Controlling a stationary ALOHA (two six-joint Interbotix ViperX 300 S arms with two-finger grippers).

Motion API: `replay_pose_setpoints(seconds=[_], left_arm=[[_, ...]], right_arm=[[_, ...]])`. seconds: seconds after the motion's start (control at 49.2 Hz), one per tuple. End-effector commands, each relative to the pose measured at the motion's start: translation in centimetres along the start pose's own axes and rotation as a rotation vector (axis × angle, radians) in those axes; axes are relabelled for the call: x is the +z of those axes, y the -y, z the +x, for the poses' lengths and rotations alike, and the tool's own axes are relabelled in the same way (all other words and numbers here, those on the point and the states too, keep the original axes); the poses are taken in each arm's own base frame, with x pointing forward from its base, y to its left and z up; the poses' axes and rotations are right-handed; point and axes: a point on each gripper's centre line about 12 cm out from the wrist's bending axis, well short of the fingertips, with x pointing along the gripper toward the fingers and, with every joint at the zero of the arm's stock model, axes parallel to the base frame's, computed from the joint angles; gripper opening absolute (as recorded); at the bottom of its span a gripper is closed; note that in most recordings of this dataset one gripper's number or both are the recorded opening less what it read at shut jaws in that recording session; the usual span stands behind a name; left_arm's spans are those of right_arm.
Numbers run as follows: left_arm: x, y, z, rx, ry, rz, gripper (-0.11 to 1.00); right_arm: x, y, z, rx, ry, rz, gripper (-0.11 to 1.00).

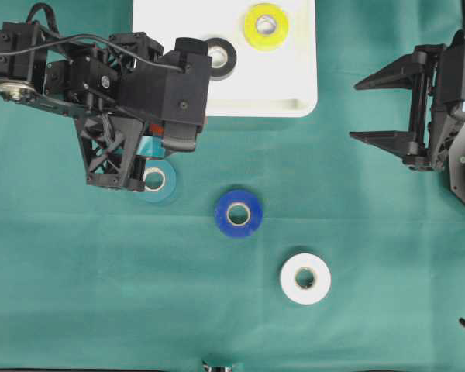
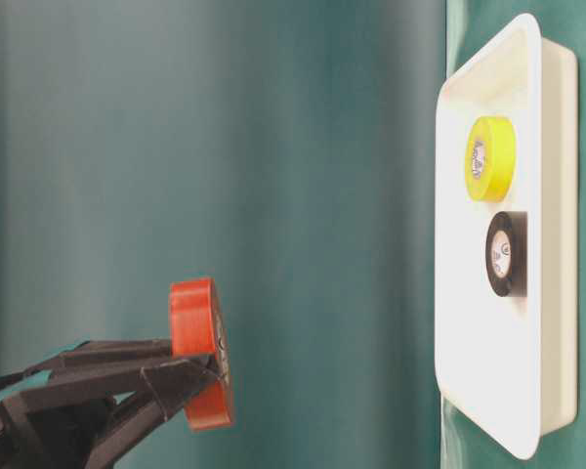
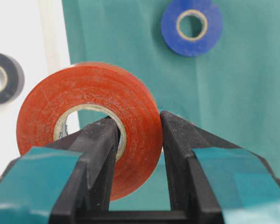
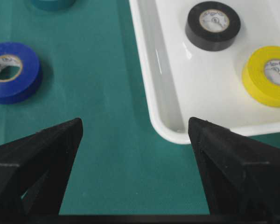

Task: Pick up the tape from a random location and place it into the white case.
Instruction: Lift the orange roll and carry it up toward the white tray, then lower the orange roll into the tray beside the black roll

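Observation:
A red tape roll (image 3: 84,93) hangs in the air, pinched through its wall by my left gripper (image 3: 137,123): one finger sits in the core, the other on the outer face. From table level the red tape roll (image 2: 195,322) and the left gripper (image 2: 200,366) are short of the white case (image 2: 488,332). In the overhead view the arm hides most of this roll, just below the white case (image 1: 287,77). A yellow roll (image 1: 265,26) and a black roll (image 1: 219,58) lie in the case. My right gripper (image 1: 355,111) stands open and empty to the case's right.
Three rolls lie on the green cloth: a teal one (image 1: 156,180) partly under the left arm, a blue one (image 1: 239,213) in the middle, and a white one (image 1: 305,278) nearer the front. The right wrist view shows the case's corner (image 4: 170,133) between the open fingers.

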Motion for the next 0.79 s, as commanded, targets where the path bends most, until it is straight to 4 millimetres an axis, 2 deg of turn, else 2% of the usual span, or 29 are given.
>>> replay_pose_setpoints(seconds=[0.0,0.264,0.589,0.772], left_arm=[[1.0,-1.1,-1.5,0.023,0.058,-0.015,0.24],[1.1,-5.2,-0.5,0.083,0.049,-0.027,0.24],[0.5,-10.7,-1.0,0.164,0.044,-0.094,0.24],[0.1,-11.8,-1.3,0.182,0.041,-0.105,0.24]], right_arm=[[1.0,-0.2,-0.1,0.007,0.025,0.002,0.87],[1.0,-0.2,-0.1,0.007,0.025,0.002,0.87],[1.0,-0.2,-0.1,0.004,0.015,0.002,0.87],[0.9,-0.2,-0.1,0.004,0.013,0.001,0.87]])
